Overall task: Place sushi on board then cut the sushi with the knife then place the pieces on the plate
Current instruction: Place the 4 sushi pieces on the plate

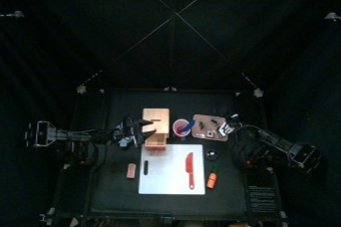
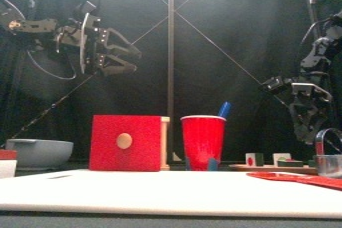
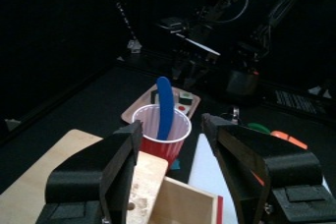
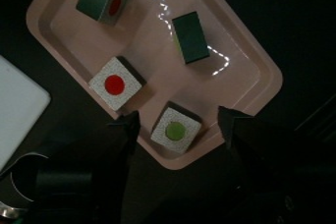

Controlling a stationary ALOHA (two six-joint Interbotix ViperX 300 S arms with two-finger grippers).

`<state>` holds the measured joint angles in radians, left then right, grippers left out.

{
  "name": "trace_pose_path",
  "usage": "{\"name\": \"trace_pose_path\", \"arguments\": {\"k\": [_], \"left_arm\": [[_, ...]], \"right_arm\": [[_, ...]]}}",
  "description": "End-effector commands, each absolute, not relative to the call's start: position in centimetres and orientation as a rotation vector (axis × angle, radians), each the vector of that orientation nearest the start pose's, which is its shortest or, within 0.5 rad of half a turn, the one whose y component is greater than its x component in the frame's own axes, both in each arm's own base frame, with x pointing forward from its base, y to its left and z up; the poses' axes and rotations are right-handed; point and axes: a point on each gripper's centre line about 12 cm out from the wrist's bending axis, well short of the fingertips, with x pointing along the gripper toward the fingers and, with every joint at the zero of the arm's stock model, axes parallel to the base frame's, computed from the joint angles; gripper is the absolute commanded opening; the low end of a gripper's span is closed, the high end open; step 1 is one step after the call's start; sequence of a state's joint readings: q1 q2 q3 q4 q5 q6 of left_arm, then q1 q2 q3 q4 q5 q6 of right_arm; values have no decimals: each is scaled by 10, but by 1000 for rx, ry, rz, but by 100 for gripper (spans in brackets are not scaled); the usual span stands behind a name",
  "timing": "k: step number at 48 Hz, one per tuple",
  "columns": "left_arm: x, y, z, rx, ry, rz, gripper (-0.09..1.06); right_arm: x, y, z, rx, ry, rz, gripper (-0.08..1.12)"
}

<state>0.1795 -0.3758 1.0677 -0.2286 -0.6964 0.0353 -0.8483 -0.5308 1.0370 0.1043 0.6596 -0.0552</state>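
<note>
Round red plastic cup [image 3: 164,141] with blue toy knife [image 3: 163,98], between the left gripper's [image 3: 178,127] black fingers [image 3: 116,164]. Flat pink plastic tray [image 4: 250,76]; white-faced sushi block [image 4: 174,128], green dot, below the right gripper's [image 4: 180,136] fingers [image 4: 247,141].

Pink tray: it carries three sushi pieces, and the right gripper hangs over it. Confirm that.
Not quite. The pink tray carries four sushi pieces, not three. The right wrist view shows them: two with a white face up, one red-dotted and one green-dotted, and two showing dark green. The rest stands: the right gripper hangs over the tray.
</note>
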Motion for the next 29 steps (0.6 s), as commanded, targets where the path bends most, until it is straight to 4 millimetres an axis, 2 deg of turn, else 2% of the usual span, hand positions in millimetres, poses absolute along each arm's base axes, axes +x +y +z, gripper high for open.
{"name": "trace_pose_path", "arguments": {"k": [1,12,22,29], "left_arm": [[287,70,245,-137,-50,325,88],[289,70,246,-138,-51,322,88],[295,66,246,-135,-47,304,88],[296,62,247,-134,-51,292,88]], "right_arm": [[153,-150,177,517,1005,-687,99],[197,-114,217,381,784,-495,99],[245,-68,281,176,426,-268,99],[258,-41,301,1,206,-158,99]]}}
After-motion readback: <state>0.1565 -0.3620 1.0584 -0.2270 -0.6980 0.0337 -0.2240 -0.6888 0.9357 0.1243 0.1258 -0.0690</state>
